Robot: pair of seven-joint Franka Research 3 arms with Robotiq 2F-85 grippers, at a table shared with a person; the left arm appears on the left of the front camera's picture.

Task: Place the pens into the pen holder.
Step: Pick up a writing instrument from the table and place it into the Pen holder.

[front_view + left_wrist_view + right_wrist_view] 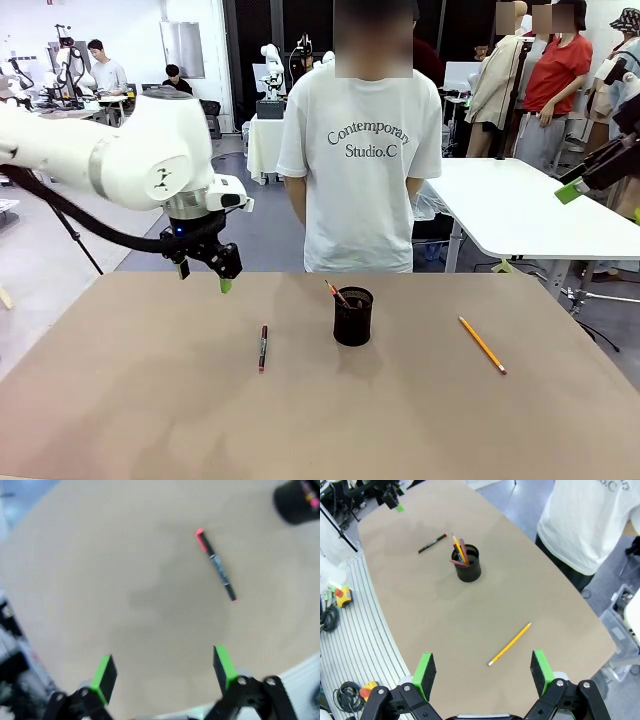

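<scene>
The black mesh pen holder [353, 318] stands mid-table with a brownish-red pen [337, 293] sticking out of it. In the right wrist view a yellow stick stands beside that pen [461, 550] in the holder [468, 567]. A dark pen with red ends [263, 348] lies left of the holder, and it shows as well in the left wrist view [216, 565]. To the right of the holder lies a yellow-orange pencil [482, 344]. My left gripper [205, 277] hovers open over the left part of the table, to the left of the dark pen. My right gripper [482, 672] hangs open high up to the right of the pencil [510, 643], holding nothing.
A person in a white T-shirt [360, 160] stands at the far edge, hands out of sight. A white table [530, 215] stands behind on the right. The brown tabletop [150, 400] is bare in front.
</scene>
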